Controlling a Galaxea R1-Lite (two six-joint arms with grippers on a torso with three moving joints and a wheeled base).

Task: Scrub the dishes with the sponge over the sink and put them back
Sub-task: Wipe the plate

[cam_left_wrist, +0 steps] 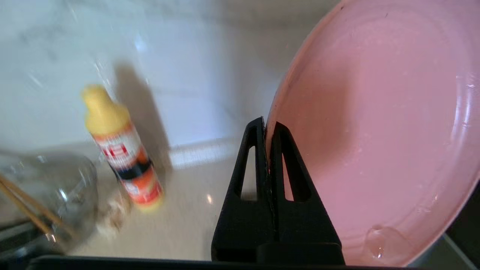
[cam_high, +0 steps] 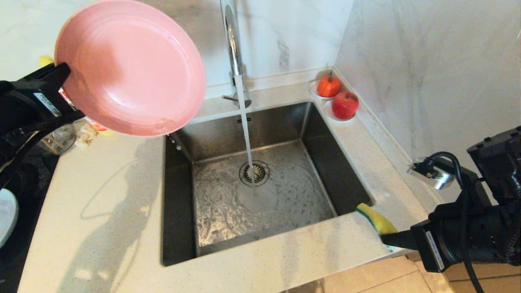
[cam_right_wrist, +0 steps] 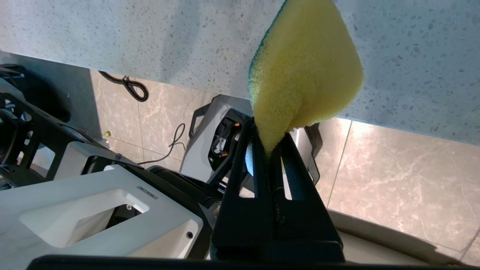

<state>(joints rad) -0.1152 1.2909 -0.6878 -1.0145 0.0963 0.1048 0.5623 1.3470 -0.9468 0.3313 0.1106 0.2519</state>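
My left gripper (cam_high: 67, 75) is shut on the rim of the pink plate (cam_high: 130, 67), holding it tilted high above the counter left of the sink (cam_high: 260, 179). In the left wrist view the fingers (cam_left_wrist: 267, 129) pinch the plate (cam_left_wrist: 375, 131) edge, and water drops cling to it. My right gripper (cam_high: 384, 240) is shut on the yellow sponge (cam_high: 374, 217) at the sink's front right corner, over the counter edge. The right wrist view shows the sponge (cam_right_wrist: 303, 75) squeezed between the fingers, its green face turned away. Part of a light blue plate (cam_high: 6, 215) shows at the far left.
Water runs from the chrome faucet (cam_high: 234, 49) into the basin onto the drain (cam_high: 254, 173). Two saucers with fruit (cam_high: 338, 97) stand at the back right corner. A detergent bottle (cam_left_wrist: 120, 150) and a glass bowl (cam_left_wrist: 48, 191) stand on the counter at the left.
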